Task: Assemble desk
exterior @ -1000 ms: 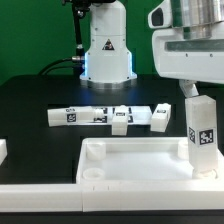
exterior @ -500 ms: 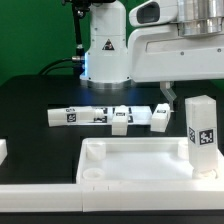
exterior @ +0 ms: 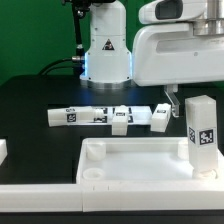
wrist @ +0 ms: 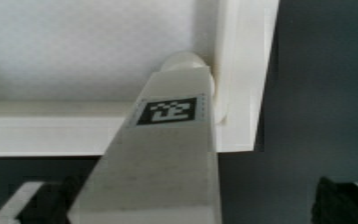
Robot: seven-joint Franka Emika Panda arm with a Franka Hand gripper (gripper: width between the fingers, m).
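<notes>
Wrist view: the hand [wrist: 194,202] stands released around the upright leg [wrist: 163,160], whose black-and-white square tag [wrist: 172,110] faces the camera

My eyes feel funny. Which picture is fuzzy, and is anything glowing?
Wrist view: the leg looms close and soft-edged, its tag smeared. Exterior view: sharper, with a blue glow on the robot base and the desk top bright white.

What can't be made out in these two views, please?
- Exterior view: the socket under the upright leg is hidden by the leg, so its seating in the desk top is unclear.
- Exterior view: the white piece is cut off by the view's left edge.
- Exterior view: tags on the loose legs are too small to read.
- Wrist view: the gripper fingers are blurred and cropped by the frame.
</notes>
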